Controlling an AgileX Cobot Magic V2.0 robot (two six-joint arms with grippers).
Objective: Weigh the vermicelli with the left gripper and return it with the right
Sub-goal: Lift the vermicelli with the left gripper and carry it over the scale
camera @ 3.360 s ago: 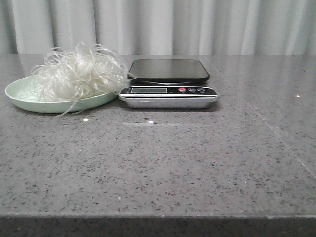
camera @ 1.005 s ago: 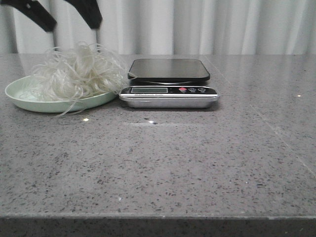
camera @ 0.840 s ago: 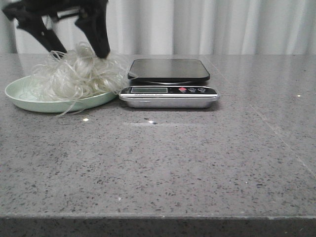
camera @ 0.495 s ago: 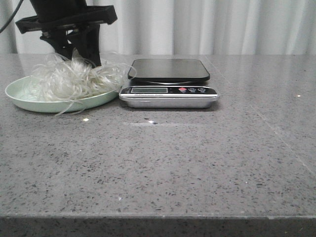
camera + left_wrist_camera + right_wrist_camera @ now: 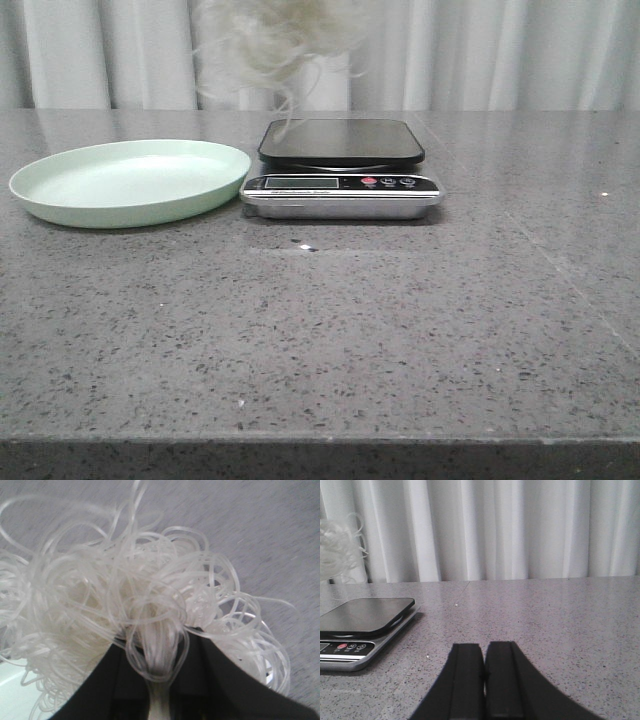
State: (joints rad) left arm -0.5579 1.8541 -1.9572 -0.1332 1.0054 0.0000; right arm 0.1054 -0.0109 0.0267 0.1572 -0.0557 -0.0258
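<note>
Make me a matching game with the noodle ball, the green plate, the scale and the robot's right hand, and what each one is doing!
Things:
1. fluffy ball of thin translucent white vermicelli
2. pale green round plate
3. silver kitchen scale with a black platform
4. black right end effector

States:
A. low over the grey table, shut with nothing between its fingers
B. lifted in the air, just left of above the platform
C. bare, nothing lying on it, at the table's left
D. next to the plate, nothing on top of it yet

Pairs: 1-B, 2-C, 3-D, 4-A
</note>
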